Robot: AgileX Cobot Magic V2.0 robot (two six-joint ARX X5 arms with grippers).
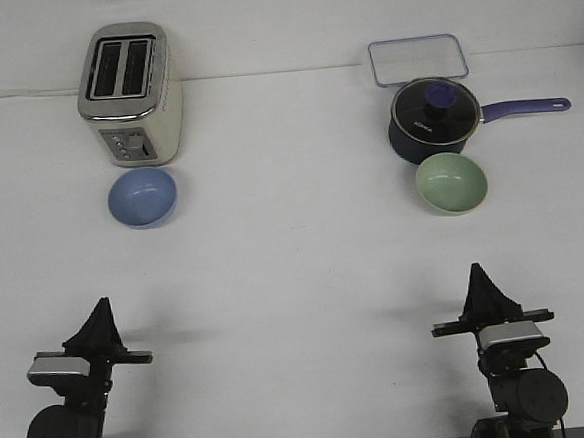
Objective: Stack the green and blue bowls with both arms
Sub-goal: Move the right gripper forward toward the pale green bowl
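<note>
Bowls apart on our white table (296, 279)
Blue bowl (142, 197) by toaster (130, 93), green bowl (451, 183) by saucepan (434, 121); our left gripper (101, 311) and right gripper (478, 278) look pressed together.

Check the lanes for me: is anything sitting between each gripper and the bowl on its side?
Nothing visible. Bare table lies between the left gripper and the blue bowl, and between the right gripper and the green bowl. The toaster and saucepan stand behind the bowls.

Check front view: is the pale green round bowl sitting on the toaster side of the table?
No. The pale green round bowl sits just in front of the dark navy saucepan; the pale blue round bowl is by the cream two-slot toaster.
</note>
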